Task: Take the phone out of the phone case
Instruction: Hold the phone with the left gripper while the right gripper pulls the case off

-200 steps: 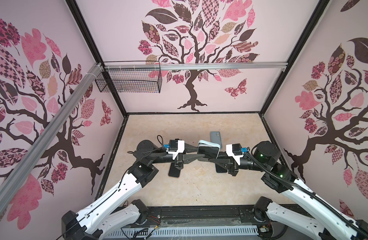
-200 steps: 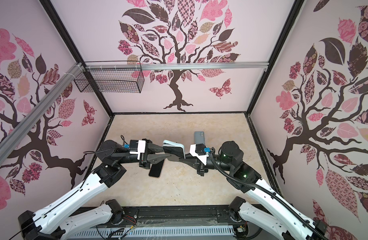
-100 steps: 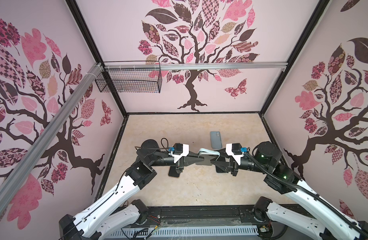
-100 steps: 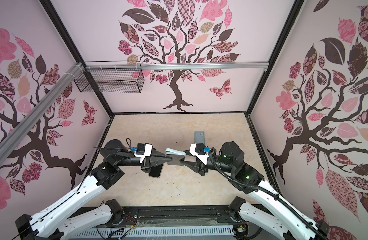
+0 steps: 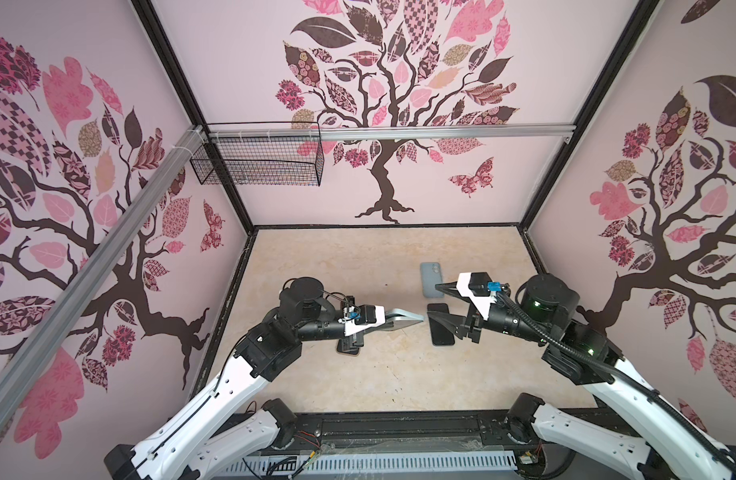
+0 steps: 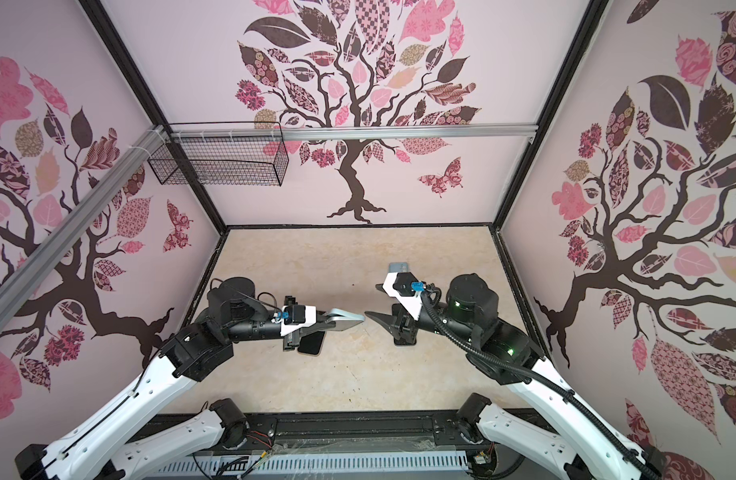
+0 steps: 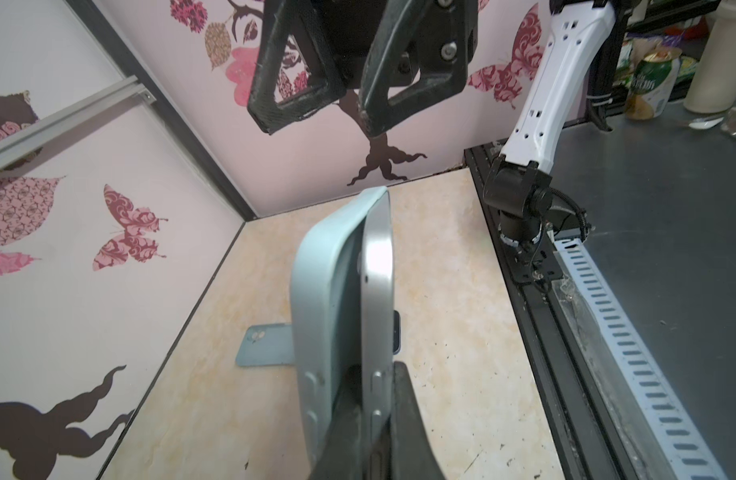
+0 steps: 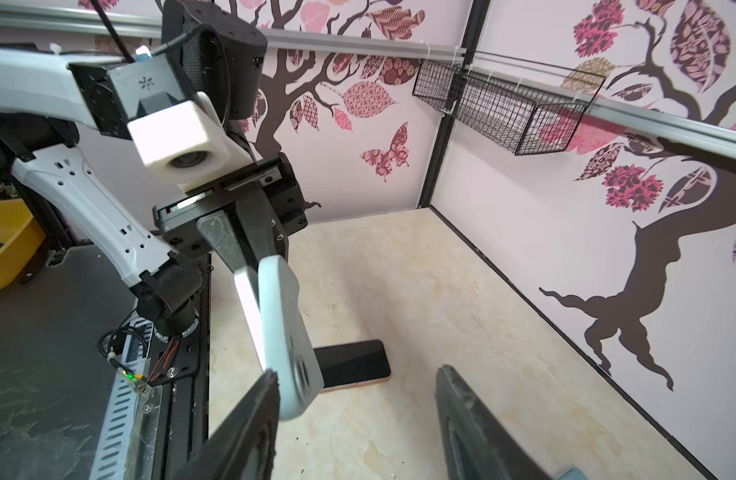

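— While the left gripper (image 7: 376,419) holds its load up off the table (image 5: 358,257), how many phones do we count?
— We count four. One phone (image 7: 379,270) sits in the pale blue phone case (image 7: 316,291), lifted and lying roughly level between the two arms. Three more lie flat on the table. A blue phone (image 5: 432,279) lies back up toward the far wall. A black phone (image 5: 443,336) lies under the right arm. A dark phone (image 8: 354,363) with a rosy edge lies under the left arm.
— And cases?
— One that we can be sure of. Along one long edge it bulges away from the phone, yet the phone sits within it.
— What of the two grippers?
— The left one is pressed together on the near end of the cased phone. We cannot tell whether its fingers bear on the phone alone or on the case wall too. The right gripper (image 5: 435,301) is spread and empty, with one finger just beside the phone's free end. Whether they touch we cannot tell.
— Anything else?
— One wire basket (image 5: 258,166), hung on the rail at the back wall.
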